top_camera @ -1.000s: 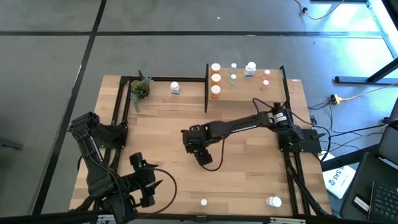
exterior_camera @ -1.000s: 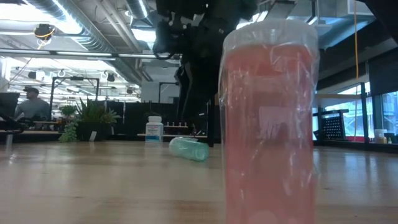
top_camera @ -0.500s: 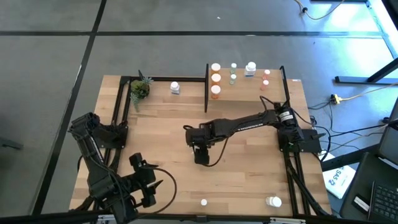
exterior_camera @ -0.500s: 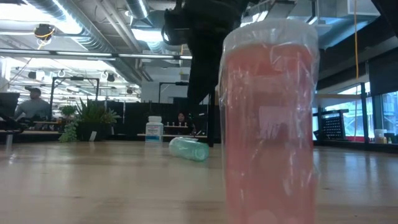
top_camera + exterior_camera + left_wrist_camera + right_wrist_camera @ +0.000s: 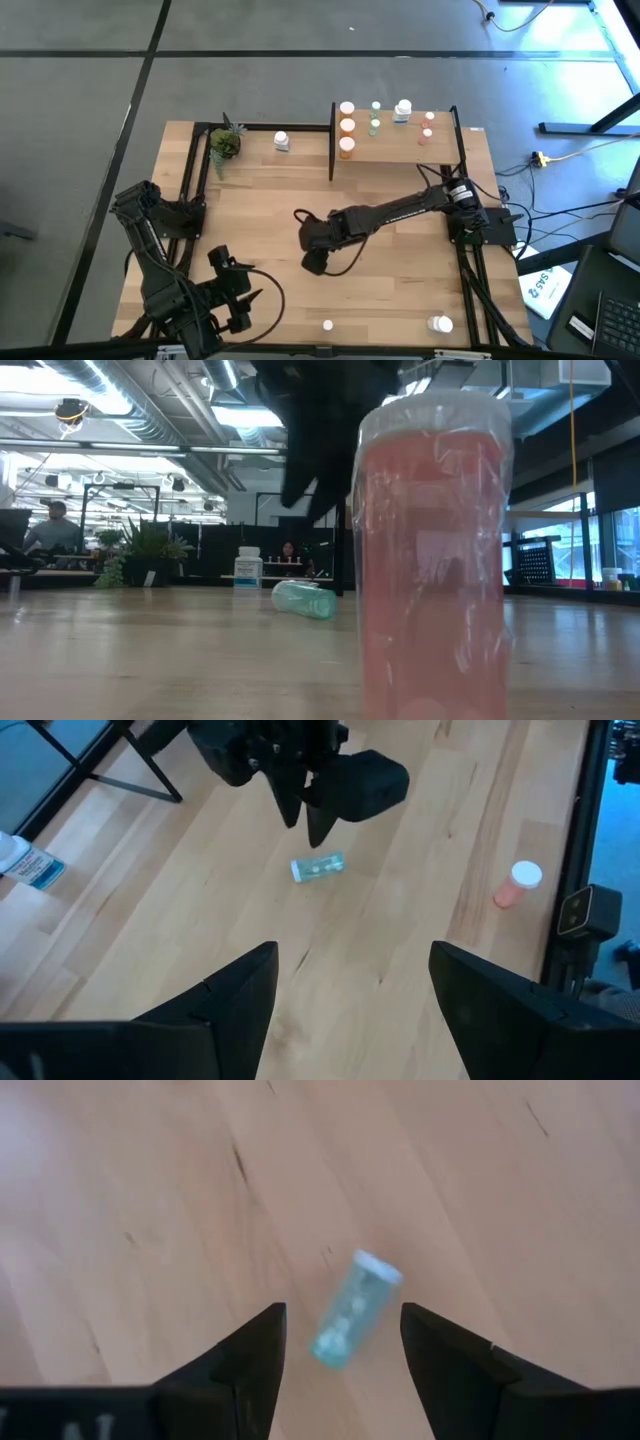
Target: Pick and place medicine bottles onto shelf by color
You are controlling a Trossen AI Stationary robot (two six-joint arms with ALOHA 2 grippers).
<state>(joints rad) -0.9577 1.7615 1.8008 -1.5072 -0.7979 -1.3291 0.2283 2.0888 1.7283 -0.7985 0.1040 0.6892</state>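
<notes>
A green medicine bottle (image 5: pixel 352 1312) with a white cap lies on its side on the table's middle, also seen in the low view (image 5: pixel 305 600) and the left wrist view (image 5: pixel 318 868). My right gripper (image 5: pixel 343 1342) hangs open just above it, fingers on either side and apart from it; from above, the gripper (image 5: pixel 314 262) hides the bottle. The shelf (image 5: pixel 395 150) at the far right carries orange, green, white and pink bottles. A pink bottle (image 5: pixel 435 560) stands upright near the front edge. My left gripper (image 5: pixel 355 985) waits open at the near left.
A white bottle (image 5: pixel 281 141) and a small potted plant (image 5: pixel 225 143) stand at the far left of the table. Another bottle (image 5: pixel 440 323) lies near the front right corner. Black frame rails run along both table sides. People sit in the room beyond.
My right gripper has rolled about its own axis, risen a little and shifted slightly toward the near edge over the green bottle. The bottle has stayed lying where it was.
</notes>
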